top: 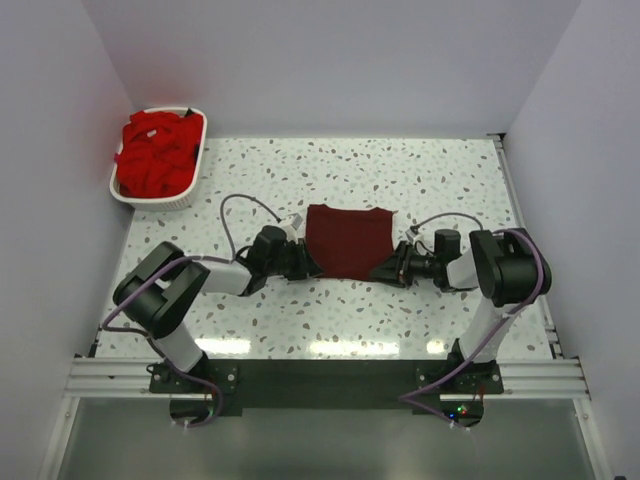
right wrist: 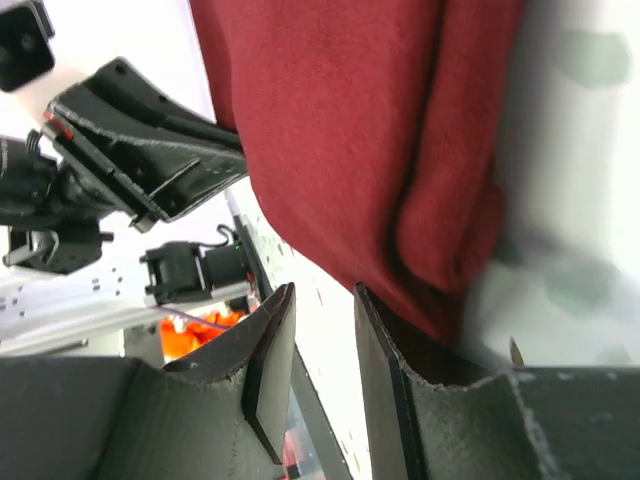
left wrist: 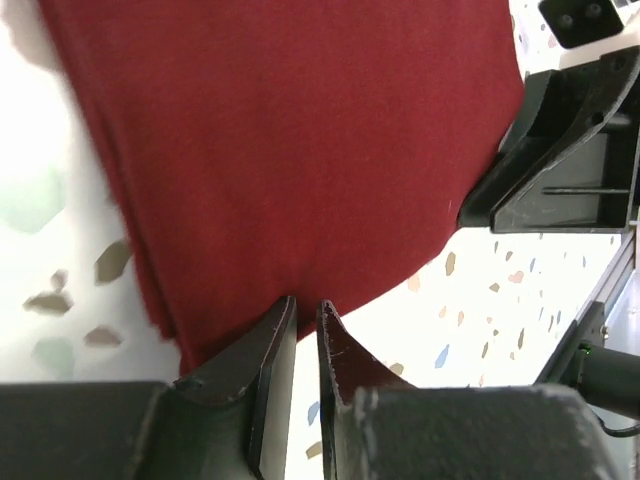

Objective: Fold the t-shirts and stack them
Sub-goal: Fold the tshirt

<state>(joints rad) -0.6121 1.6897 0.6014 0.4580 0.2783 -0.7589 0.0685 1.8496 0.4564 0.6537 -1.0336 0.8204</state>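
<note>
A dark maroon t-shirt (top: 348,243) lies folded into a rough rectangle at the middle of the table. My left gripper (top: 308,263) is low at its near left corner. In the left wrist view the jaws (left wrist: 305,300) stand a narrow slit apart with their tips at the hem of the shirt (left wrist: 300,130), and only table shows between them. My right gripper (top: 392,264) is at the near right corner. Its jaws (right wrist: 325,287) are open, one finger (right wrist: 385,340) against the rolled edge of the shirt (right wrist: 340,120). More t-shirts, bright red (top: 155,150), are heaped in the basket.
A white slotted basket (top: 190,196) stands at the far left corner of the speckled table (top: 440,180). White walls close in the left, back and right sides. The metal rail (top: 330,375) with both arm bases runs along the near edge.
</note>
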